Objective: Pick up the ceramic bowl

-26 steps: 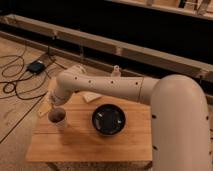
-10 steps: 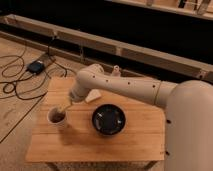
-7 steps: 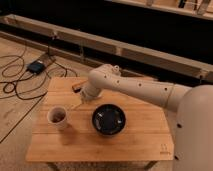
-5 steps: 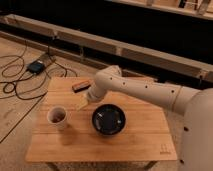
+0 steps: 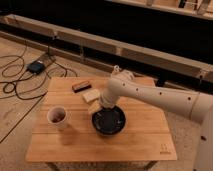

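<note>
The ceramic bowl (image 5: 108, 121) is wide, glossy black and stands near the middle of the wooden table (image 5: 140, 140). My gripper (image 5: 93, 101) hangs just above the bowl's far left rim, at the end of my white arm (image 5: 150, 95), which reaches in from the right. Its two beige fingers (image 5: 91, 95) stand apart and hold nothing. A small whitish cup (image 5: 57, 116) with dark contents stands to the left of the bowl, apart from the gripper.
A small dark flat object (image 5: 81, 86) lies on the far left part of the table, behind the gripper. Cables and a dark box (image 5: 36, 66) lie on the floor at the left. A long low ledge (image 5: 150, 52) runs behind the table.
My gripper has swung from beside the cup rightward across the table and now sits at the bowl's far left rim. The bowl and the cup have not moved.
</note>
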### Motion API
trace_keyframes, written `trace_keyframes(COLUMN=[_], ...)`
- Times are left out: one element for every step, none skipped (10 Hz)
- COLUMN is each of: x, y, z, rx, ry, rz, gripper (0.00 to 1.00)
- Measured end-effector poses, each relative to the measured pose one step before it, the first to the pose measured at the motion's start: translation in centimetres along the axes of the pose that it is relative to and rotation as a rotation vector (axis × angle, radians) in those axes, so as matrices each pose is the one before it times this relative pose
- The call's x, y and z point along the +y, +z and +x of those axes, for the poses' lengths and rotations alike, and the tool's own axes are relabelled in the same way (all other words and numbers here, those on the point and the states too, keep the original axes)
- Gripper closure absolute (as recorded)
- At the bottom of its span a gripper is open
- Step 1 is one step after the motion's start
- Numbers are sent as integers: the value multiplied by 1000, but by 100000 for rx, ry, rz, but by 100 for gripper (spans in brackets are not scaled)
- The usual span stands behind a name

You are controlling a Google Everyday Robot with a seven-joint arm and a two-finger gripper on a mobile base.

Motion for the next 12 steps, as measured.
trace_keyframes(x=[719,729,921,1091,558,636,729,493,547,553,250,225], y=[-265,-234,-239,-81,39,303,489,374,503,730,526,450], z=[-807,-814,-1068,-1349,-627,-767,-844,-469,-499,-509,-255,-107], rx=[-504,-575,-840,-1134,-275,-357,-405,-252,-478,-803,-569,-282], ry=[1800,1733,2159,2628,1497,1938,2291,1378,1477,1474,764,794], rz=[-1177,-1173,-1329,-1174,-289,61,180,72,52,79,146,208], gripper=[20,20,20,20,20,20,20,20,20,20,20,20])
